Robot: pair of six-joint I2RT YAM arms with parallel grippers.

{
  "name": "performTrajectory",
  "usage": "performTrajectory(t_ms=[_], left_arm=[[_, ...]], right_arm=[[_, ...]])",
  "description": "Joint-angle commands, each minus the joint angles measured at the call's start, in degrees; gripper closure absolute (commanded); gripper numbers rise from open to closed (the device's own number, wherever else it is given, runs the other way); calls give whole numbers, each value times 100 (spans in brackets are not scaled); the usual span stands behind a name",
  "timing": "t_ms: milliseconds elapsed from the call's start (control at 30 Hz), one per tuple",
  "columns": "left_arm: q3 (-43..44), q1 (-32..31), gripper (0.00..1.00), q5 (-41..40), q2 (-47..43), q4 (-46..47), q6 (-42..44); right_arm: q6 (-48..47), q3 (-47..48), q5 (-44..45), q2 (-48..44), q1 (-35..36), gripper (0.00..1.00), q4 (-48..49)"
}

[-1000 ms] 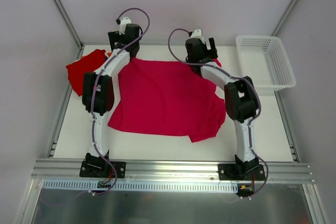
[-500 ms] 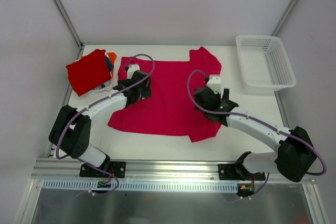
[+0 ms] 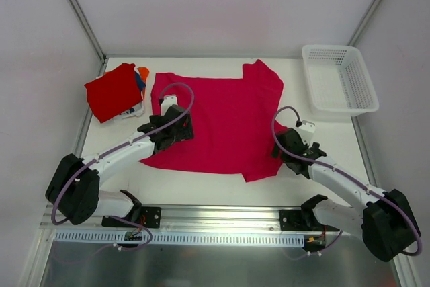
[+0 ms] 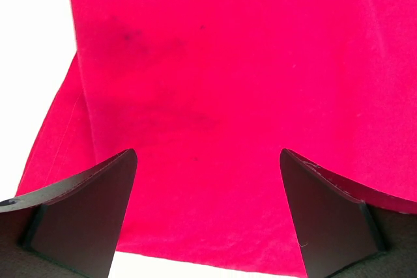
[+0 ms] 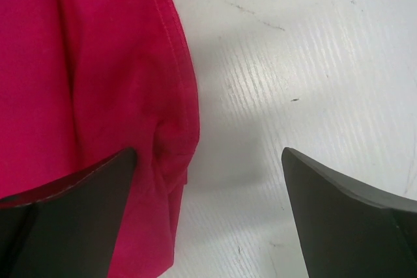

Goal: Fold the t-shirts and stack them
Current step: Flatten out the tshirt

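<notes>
A magenta-pink t-shirt (image 3: 225, 115) lies spread flat on the white table (image 3: 201, 186). My left gripper (image 3: 178, 128) hovers open over its left part; the left wrist view shows the cloth (image 4: 221, 83) between the spread fingers (image 4: 85, 206) and the gripper (image 4: 207, 216) holding nothing. My right gripper (image 3: 285, 144) stands open at the shirt's right edge. In the right wrist view the hemmed edge (image 5: 166, 96) lies by the left finger and the gripper (image 5: 208, 216) is empty. A folded red t-shirt (image 3: 113, 91) tops a small stack at the far left, with orange and blue edges (image 3: 141, 76) showing.
A white mesh basket (image 3: 339, 78) stands at the far right corner. An aluminium rail (image 3: 215, 216) runs along the near edge by the arm bases. Grey walls and frame posts enclose the table on the left, right and back.
Both arms have drawn back from the far edge toward the near side and lowered over the shirt. The shirt's far edge and right sleeve are now uncovered and lie flat.
</notes>
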Motion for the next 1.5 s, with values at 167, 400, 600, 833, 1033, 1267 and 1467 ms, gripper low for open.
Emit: performTrajectory(t_ms=[167, 400, 600, 833, 1033, 1267, 1467], left_arm=[[-401, -86, 8, -85, -341, 50, -96], [-427, -130, 8, -120, -306, 42, -17], [-533, -139, 8, -305, -201, 59, 36], [-471, -139, 8, -261, 36, 59, -86], [-410, -156, 9, -226, 133, 68, -192], [-339, -209, 9, -217, 256, 86, -236], [-313, -235, 9, -217, 283, 94, -219]], right_arm=[[219, 111, -249, 541, -216, 10, 836], [369, 137, -925, 1623, -516, 32, 1900], [396, 58, -952, 1554, -603, 88, 1936], [422, -56, -821, 827, -560, 100, 1278], [606, 32, -56, -396, -384, 100, -382], [896, -108, 156, -1784, -358, 99, -1824], [1160, -293, -450, -2103, -261, 99, -1897]])
